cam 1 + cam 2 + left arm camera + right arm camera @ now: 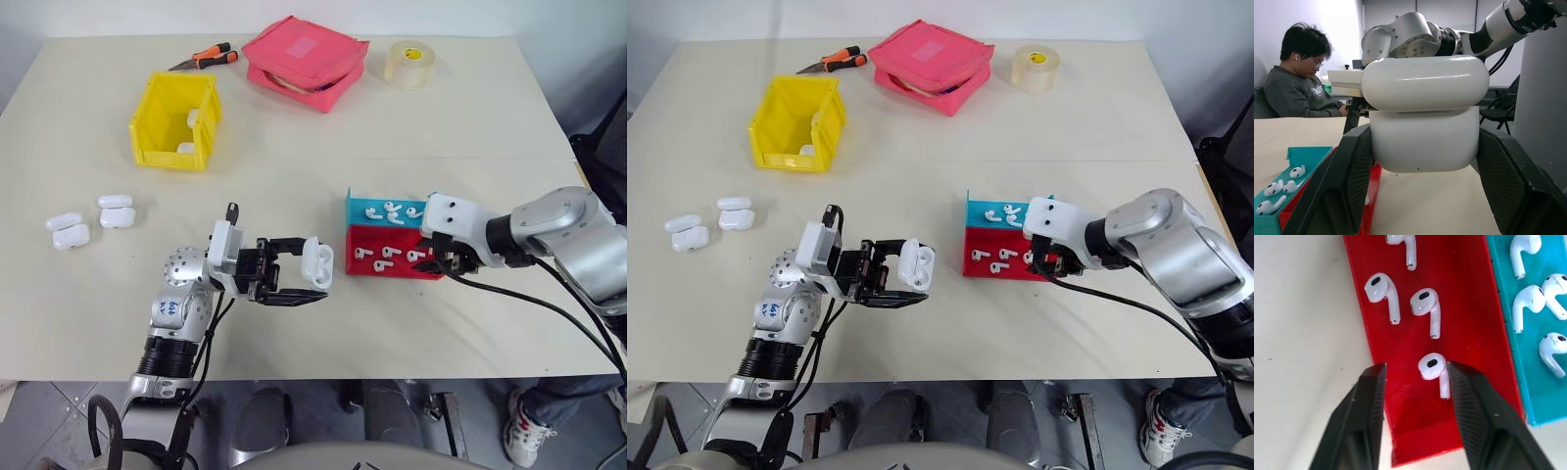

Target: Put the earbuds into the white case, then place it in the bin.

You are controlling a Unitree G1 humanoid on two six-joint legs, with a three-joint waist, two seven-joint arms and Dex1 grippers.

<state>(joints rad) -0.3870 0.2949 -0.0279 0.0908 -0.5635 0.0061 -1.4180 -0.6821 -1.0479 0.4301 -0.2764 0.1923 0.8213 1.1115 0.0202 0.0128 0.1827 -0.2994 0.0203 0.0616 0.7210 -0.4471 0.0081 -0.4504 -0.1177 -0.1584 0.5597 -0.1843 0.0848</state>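
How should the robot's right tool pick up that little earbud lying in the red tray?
From above, pinching the earbud across its rounded head. It lies flat in the red tray, stem thin and slippery; the right tool already straddles it, one finger beside the head.

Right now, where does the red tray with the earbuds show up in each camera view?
Left eye view: the red tray sits right of centre, at the right claw.
Right eye view: right of centre, same spot.
Left wrist view: a red strip low, left of the held white case.
Right wrist view: centre, running up from the fingers.
Shared landmark: the blue tray alongside it.
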